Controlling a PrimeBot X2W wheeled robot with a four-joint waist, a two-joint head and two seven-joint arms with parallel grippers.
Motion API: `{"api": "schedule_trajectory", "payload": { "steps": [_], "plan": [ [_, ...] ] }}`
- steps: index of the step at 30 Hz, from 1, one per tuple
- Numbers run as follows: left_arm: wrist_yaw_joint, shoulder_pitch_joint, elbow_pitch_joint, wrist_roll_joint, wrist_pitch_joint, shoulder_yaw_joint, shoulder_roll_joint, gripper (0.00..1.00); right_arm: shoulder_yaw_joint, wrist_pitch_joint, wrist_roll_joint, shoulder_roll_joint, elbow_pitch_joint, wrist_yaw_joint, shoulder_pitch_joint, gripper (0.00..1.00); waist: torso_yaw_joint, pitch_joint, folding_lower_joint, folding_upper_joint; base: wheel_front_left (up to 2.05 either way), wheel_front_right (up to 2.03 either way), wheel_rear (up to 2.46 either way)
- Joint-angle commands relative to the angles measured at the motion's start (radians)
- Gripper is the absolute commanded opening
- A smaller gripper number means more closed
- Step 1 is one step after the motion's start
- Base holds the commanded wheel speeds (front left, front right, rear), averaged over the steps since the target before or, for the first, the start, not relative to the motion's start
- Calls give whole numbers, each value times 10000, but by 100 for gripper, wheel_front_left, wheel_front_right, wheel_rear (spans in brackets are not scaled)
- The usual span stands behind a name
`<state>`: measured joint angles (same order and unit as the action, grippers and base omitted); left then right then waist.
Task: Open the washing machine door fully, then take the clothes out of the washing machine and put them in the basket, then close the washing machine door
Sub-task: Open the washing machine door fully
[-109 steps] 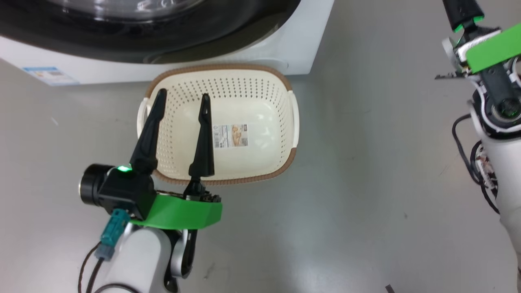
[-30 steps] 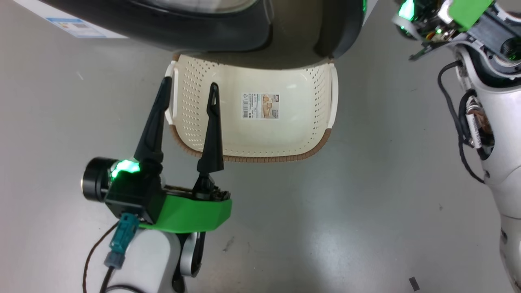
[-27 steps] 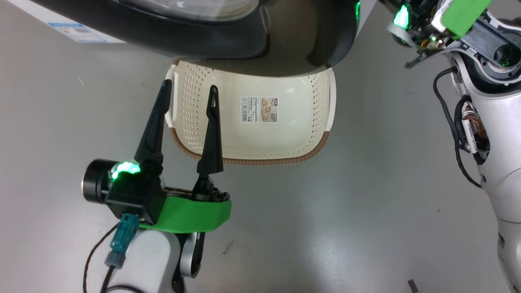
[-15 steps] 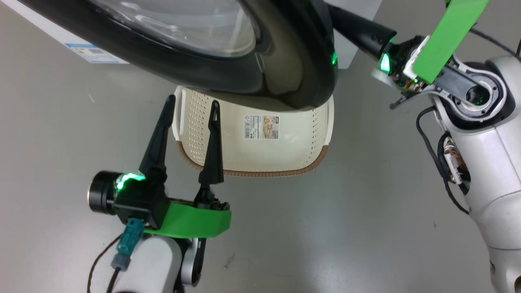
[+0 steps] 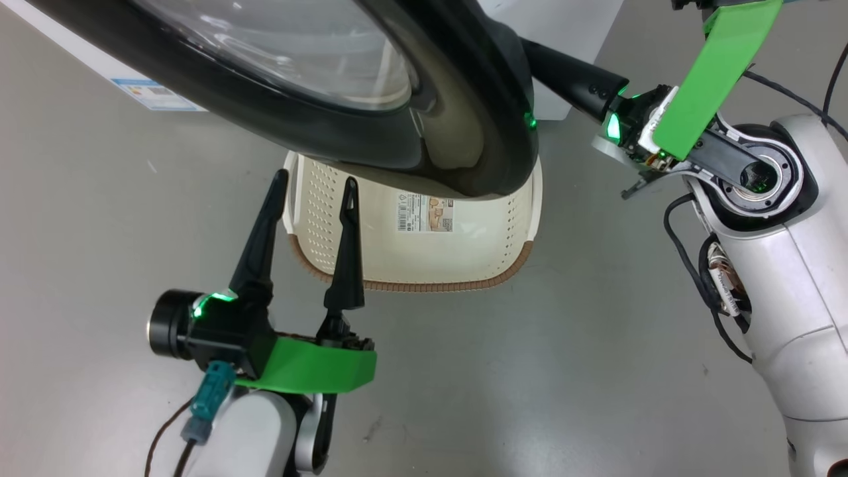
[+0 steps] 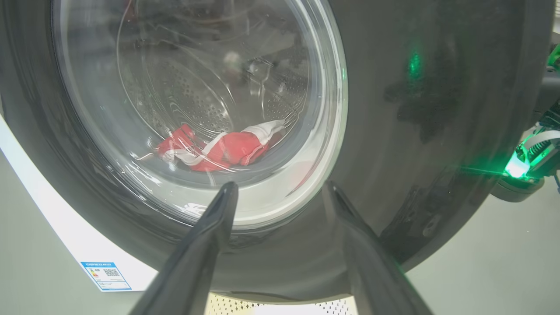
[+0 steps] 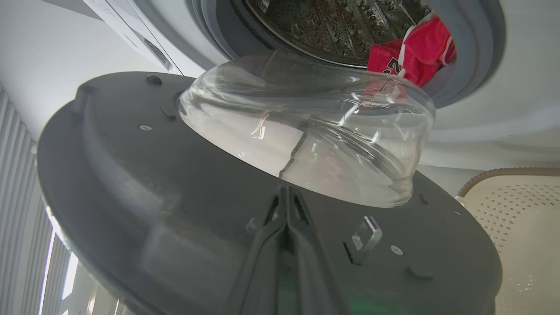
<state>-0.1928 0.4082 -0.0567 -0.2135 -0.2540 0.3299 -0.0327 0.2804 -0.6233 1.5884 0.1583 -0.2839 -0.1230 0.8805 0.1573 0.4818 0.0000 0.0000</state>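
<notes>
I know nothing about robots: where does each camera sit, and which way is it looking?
Head view: on the head, looking down at the washing machine door, the basket and floor; the left gripper and right forearm show.
Left wrist view: on the left wrist, facing the door's outer side; its two fingers rise from below.
Right wrist view: on the right wrist, facing the door's inner side and the drum; the right gripper shows, shut.
Shared: both wrist views see the clothes in the drum.

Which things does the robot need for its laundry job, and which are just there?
For the job: door, red clothes, washing machine, basket, right gripper at the door.
Just there: blue sticker, paper label, grey floor.
</notes>
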Motion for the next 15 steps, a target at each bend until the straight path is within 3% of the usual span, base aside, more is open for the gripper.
{"api": "schedule_trajectory", "payload": {
  "steps": [1,2,3,4,8,11,15],
  "plan": [
    [39,-120,303,-91,-78,-316,-180,100,33,206,-263,-205,317,-77,-211,0,-51,48,0,0,0,0,0],
    [39,-114,348,-122,-78,-348,-180,100,21,416,-481,-161,325,-77,-174,15,-83,75,0,0,0,0,0],
    [47,-111,384,-152,-78,-377,-179,100,20,709,-789,-94,310,-77,-136,48,-119,102,0,0,0,0,0],
    [52,-103,414,-174,-78,-405,-179,100,48,1019,-1120,-29,278,-77,-101,100,-154,128,0,0,0,0,0],
    [60,-44,464,-193,-78,-503,-178,100,279,2465,-2471,271,321,-77,42,100,-322,203,0,0,0,0,0],
    [98,-28,505,-195,-78,-630,-178,100,811,4311,-4403,856,289,-77,79,100,-491,231,0,0,0,0,0],
    [173,-50,482,-197,-78,-829,-178,100,1267,6578,-6170,1144,-182,-77,-81,100,-759,232,0,0,0,0,0]
  ]
}}
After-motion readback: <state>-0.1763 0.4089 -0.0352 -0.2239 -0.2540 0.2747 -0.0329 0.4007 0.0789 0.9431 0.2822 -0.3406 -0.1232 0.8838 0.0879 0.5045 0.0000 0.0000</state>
